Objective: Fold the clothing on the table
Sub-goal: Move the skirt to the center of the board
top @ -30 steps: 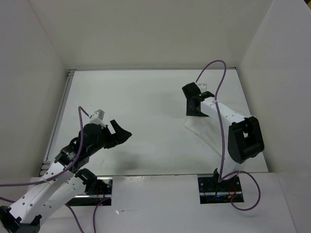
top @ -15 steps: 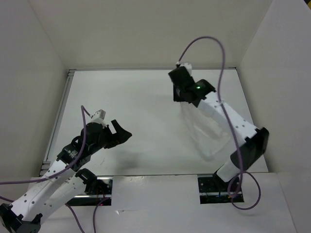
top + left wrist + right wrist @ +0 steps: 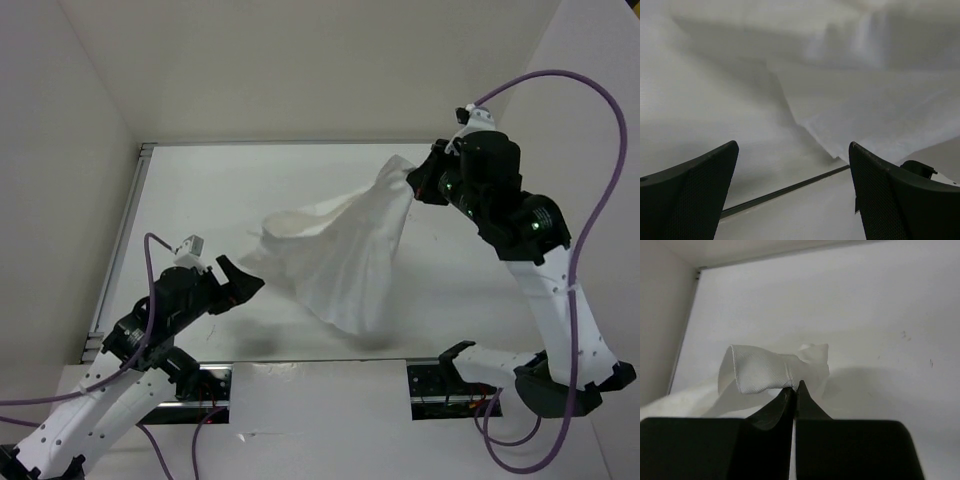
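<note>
— While the right claw (image 3: 414,180) pinches one corner of the thin white fabric garment (image 3: 340,250), where's the rest?
— Hanging down-left of it over the flat white tabletop (image 3: 200,190), free hem just ahead of the wide-spread left claw (image 3: 238,282)

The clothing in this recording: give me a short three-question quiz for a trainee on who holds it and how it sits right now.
1. True or false: the right gripper is shut on a bunched bit of the clothing.
2. The left gripper is: A) open, holding nothing; B) shut on the clothing; C) shut on a cable.
3. Is the clothing spread flat on the table, or lifted?
Key: 1 true. 2 A. 3 Lifted: it hangs from the right gripper's pinch and drapes down towards the left gripper.
</note>
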